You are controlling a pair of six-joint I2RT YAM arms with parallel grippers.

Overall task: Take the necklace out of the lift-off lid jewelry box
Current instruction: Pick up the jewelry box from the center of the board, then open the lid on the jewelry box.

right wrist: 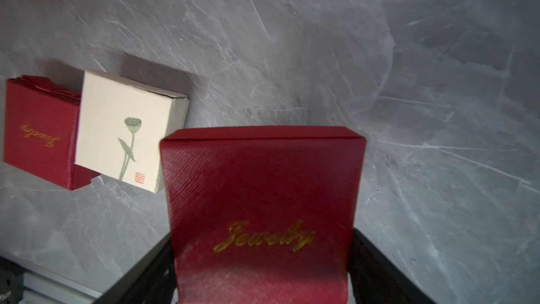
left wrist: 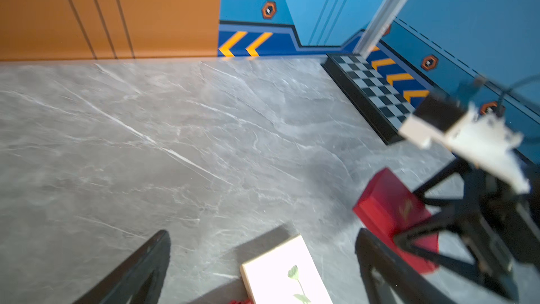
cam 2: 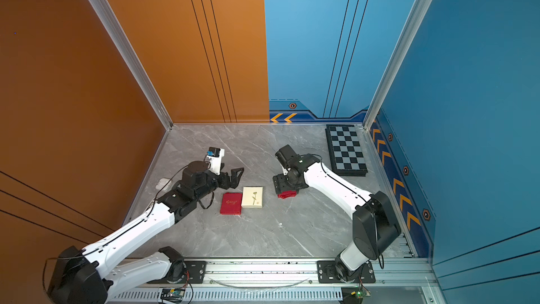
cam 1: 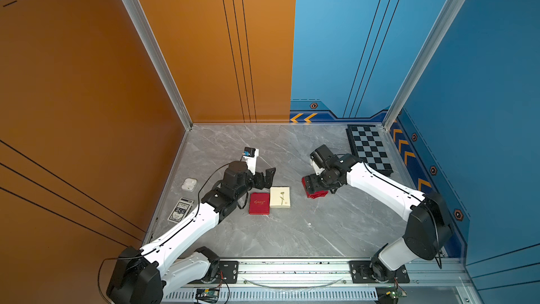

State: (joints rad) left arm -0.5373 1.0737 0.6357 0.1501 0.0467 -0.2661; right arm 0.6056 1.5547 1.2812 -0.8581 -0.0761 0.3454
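**Gripped red box (right wrist: 263, 273): lift level**

The left claw (cam 1: 271, 178) hangs released, high beside the cream box (cam 1: 280, 197). The right claw (right wrist: 263, 233), wrist pitched down, clamps the red box by 2 sides. The necklace is unseen, presumably inside. My call: raise the lid (right wrist: 263, 171) straight and slowly, base already off the bench (cam 1: 321, 229).

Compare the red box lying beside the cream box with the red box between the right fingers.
1. The table red box lies flat right beside the cream box. The gripped red box sits between the right gripper's fingers, apart from both.
2. In the right wrist view, the gold script on the table red box reads upside down. On the gripped red box it reads upright.
Shared: red textured covering, squarish shape, gold script.
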